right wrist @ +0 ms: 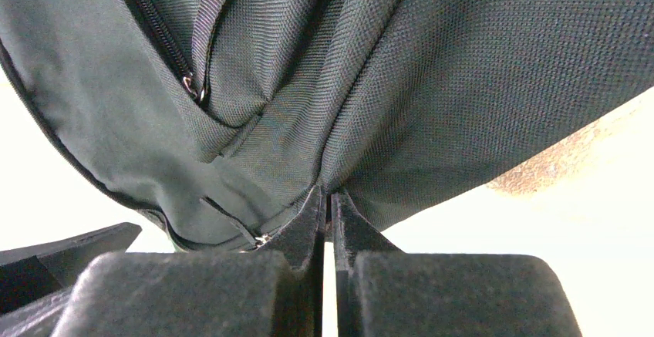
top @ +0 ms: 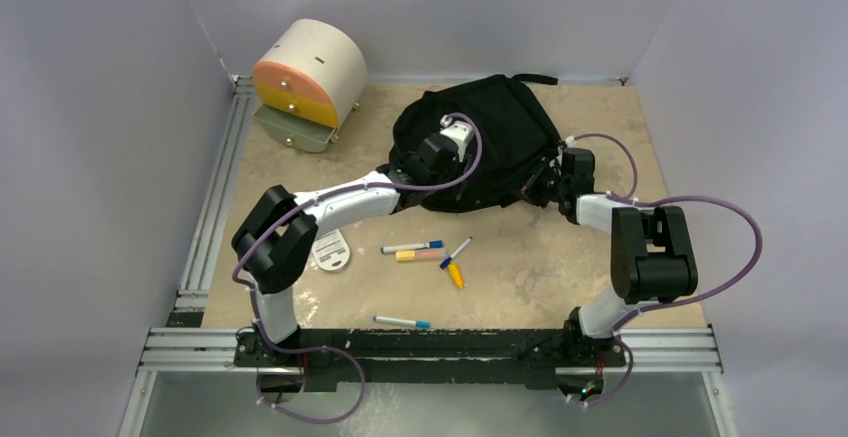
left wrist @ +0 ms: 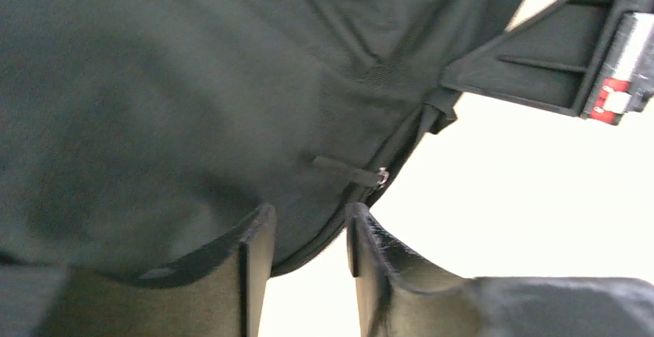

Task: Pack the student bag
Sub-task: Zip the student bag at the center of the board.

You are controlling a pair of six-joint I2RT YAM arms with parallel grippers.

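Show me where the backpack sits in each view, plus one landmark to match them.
Top: backpack upper centre, between the arms' tips.
Left wrist: fills the upper left.
Right wrist: fills the top.
Landmark: right gripper, shut on the backpack's edge; at its right side in the top view; probably the black part upper right in left wrist.

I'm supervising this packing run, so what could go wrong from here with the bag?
1. The right gripper pinches only a small fold of the student bag; a pull could slip it free.
2. The left gripper is open, the zipper pull just beyond its tips, ungripped; closing now may catch only fabric.
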